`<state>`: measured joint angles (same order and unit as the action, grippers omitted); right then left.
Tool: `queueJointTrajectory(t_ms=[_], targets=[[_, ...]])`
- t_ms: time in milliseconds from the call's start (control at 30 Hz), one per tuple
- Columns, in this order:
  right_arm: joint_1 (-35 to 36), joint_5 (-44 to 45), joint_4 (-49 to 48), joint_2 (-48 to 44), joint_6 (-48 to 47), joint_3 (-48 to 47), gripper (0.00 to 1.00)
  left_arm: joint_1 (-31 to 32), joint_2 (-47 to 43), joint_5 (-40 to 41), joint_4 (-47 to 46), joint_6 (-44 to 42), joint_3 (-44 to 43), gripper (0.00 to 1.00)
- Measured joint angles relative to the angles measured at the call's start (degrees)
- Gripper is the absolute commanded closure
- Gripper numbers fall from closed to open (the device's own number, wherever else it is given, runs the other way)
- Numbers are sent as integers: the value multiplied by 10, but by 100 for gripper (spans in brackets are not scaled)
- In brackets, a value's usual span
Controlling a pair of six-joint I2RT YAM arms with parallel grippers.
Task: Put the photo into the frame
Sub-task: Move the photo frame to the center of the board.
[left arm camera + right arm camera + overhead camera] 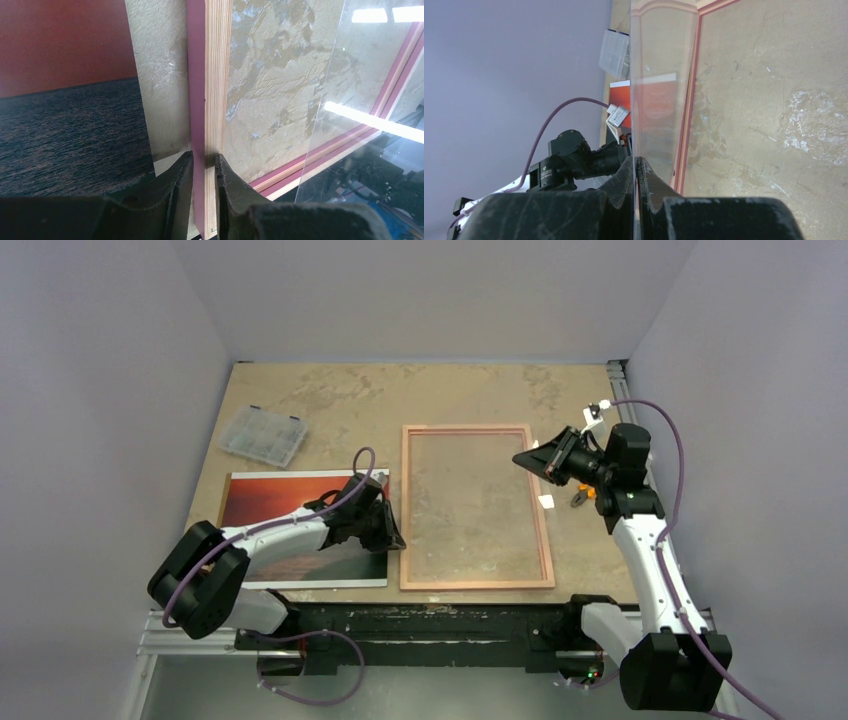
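Top view: glossy red-orange sunset photo (285, 502) lies flat on the tan table (350, 400), just left of the thin pinkish light-wood frame (465, 428); grips unclear here
Left wrist: left gripper (204, 156) clenched on the frame's left rail
Right wrist: right gripper (635, 160) pinching the tilted-up clear pane (656, 90) by its edge
Handling: photo likely light, floppy, slippery; take it at the white border

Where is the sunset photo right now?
In the top view, the photo lies on the table, just left of the frame, nearer than the clear plastic box and partly under the left arm.
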<state>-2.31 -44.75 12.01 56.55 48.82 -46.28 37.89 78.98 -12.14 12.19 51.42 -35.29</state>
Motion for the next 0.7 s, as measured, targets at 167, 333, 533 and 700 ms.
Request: queueJointTrajectory(t_ms=[167,333,533,700], targets=[[0,-1,-1,0,0,0,100,0,0,-3,-18,1,7,83],[0,-1,0,0,0,0,100,0,0,-8,-33,5,14,86],[0,-1,-2,-1,0,0,100,0,1,-11,-37,6,14,87],[0,-3,-14,-1,0,0,100,0,4,-14,-41,7,14,91]])
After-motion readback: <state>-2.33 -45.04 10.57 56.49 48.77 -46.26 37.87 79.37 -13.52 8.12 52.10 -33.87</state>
